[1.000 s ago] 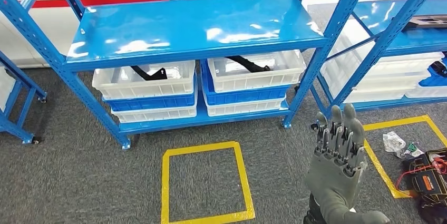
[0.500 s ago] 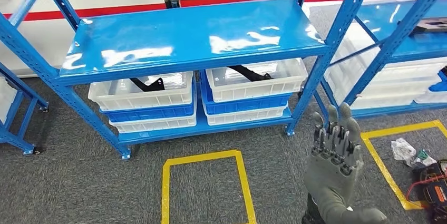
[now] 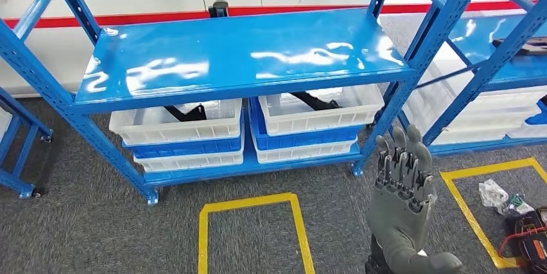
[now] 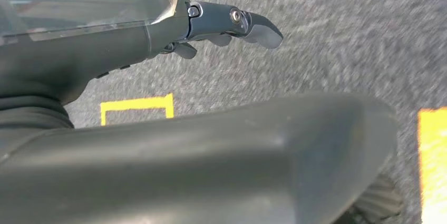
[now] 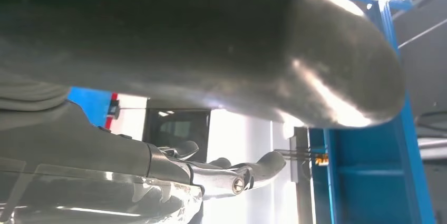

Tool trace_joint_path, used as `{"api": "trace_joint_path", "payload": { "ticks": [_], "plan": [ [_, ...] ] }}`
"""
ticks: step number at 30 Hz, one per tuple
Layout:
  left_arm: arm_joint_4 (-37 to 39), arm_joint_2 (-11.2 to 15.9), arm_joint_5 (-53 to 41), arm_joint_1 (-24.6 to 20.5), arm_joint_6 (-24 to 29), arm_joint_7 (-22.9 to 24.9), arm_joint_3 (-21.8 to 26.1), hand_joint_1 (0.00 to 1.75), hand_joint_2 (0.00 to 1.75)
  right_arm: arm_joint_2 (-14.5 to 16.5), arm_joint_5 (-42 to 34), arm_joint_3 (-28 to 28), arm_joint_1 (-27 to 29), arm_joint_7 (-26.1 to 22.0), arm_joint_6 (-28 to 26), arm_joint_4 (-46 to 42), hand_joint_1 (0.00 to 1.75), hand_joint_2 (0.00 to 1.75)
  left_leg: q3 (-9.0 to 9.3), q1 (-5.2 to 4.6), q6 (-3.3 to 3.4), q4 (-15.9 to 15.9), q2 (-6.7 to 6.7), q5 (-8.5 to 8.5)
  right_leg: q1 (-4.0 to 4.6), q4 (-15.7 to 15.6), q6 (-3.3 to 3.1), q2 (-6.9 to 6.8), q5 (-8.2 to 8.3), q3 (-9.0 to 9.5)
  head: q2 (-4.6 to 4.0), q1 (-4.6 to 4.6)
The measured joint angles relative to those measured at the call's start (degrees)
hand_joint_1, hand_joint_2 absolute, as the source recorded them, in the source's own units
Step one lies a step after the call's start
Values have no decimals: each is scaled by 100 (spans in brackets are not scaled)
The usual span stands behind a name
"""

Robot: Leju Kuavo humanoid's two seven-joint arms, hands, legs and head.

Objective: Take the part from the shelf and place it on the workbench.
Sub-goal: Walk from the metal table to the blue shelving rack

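Standing in front of the blue shelf [image 3: 238, 55], the robot holds its right hand [image 3: 401, 184] raised with the fingers straight and apart, gripping nothing; it sits near the shelf's front right post, above the grey carpet. In the right wrist view the same hand [image 5: 221, 174] shows its dark fingers stretched out with nothing between them. The left hand [image 4: 232, 23] appears in the left wrist view over the carpet, fingers extended and loose, holding nothing.

Under the shelf's glossy top board sit two stacks of bins, side by side on the lower board. Each stack counts three bins: a white one on top, a blue one in the middle, a white one at the bottom. The left top bin [image 3: 174, 122] holds one black part [image 3: 186, 113]; the right top bin [image 3: 322, 109] holds one black part [image 3: 315, 100] too. Both parts lie inside their bins, well apart from either hand.

On the floor in front of the shelf is one yellow taped square [image 3: 255, 232], and a second taped square [image 3: 490, 209] lies off the shelf's right end, with crumpled plastic [image 3: 495, 193] inside it. A second blue rack [image 3: 509, 48] stands to the right of the shelf.
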Motion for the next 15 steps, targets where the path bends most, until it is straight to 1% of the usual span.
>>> {"api": "trace_joint_path", "payload": {
  "ticks": [2,3,4,5,6,7,8,9,11,13,14,15],
  "plan": [
    [-1,2,-4,-12,9,-3,0,0,0,-53,22,25,5,0,-103,-3,0,0,24,-22,34,2,-7,-41,18,753,-77,0,-292,-481,1,20],
    [0,-1,-7,-9,9,-3,0,0,0,-81,30,39,11,-1,-144,-4,0,0,37,-34,42,2,-11,-66,30,1013,-96,0,-373,-693,1,28],
    [1,-4,-9,-5,9,-4,0,0,0,-108,34,57,17,-1,-180,-4,0,0,63,-45,46,3,-17,-94,40,1071,-85,0,-352,-807,1,29],
    [1,-7,-9,-2,9,-4,0,0,0,-136,38,77,21,-1,-215,-6,0,0,103,-53,45,3,-25,-126,51,905,-55,0,-221,-811,1,29],
    [1,-9,-10,-1,9,-4,0,0,0,-163,40,98,22,-1,-252,-10,0,0,153,-60,39,2,-32,-162,67,539,-25,-1,1,-715,1,31],
    [2,-14,-10,-2,9,-5,1,0,0,-193,42,118,24,-1,-291,-15,0,0,194,-64,27,1,-39,-200,89,142,-22,-1,246,-593,1,28],
    [2,-16,-10,-5,9,-8,2,0,0,-221,44,133,23,-1,-336,-19,0,0,233,-69,6,0,-45,-238,113,-185,-56,-8,384,-493,0,25],
    [2,-18,-10,-7,9,-11,3,0,0,-249,46,144,21,0,-385,-24,0,0,255,-72,-25,-12,-46,-272,142,-388,-111,-14,456,-432,0,22],
    [3,-20,-9,-7,10,-16,5,0,0,-289,45,160,18,-1,-479,-38,0,0,302,-78,-94,1,-42,-285,164,-488,-231,-17,455,-413,0,15],
    [4,-18,-8,-5,13,-18,8,0,0,-313,38,181,14,-1,-536,-55,0,0,314,-77,-154,100,-31,-305,110,-545,-302,-5,538,-290,0,13],
    [5,-18,-8,-9,14,-19,10,0,0,-320,35,195,7,-1,-548,-63,0,0,247,-72,-183,251,-27,-349,84,-557,-335,-3,545,-218,0,1],
    [6,-16,-8,-17,15,-20,11,0,0,-325,35,209,4,-1,-552,-68,0,0,105,-62,-211,504,-23,-434,62,-568,-364,-4,532,-156,0,-7]
  ]
}}
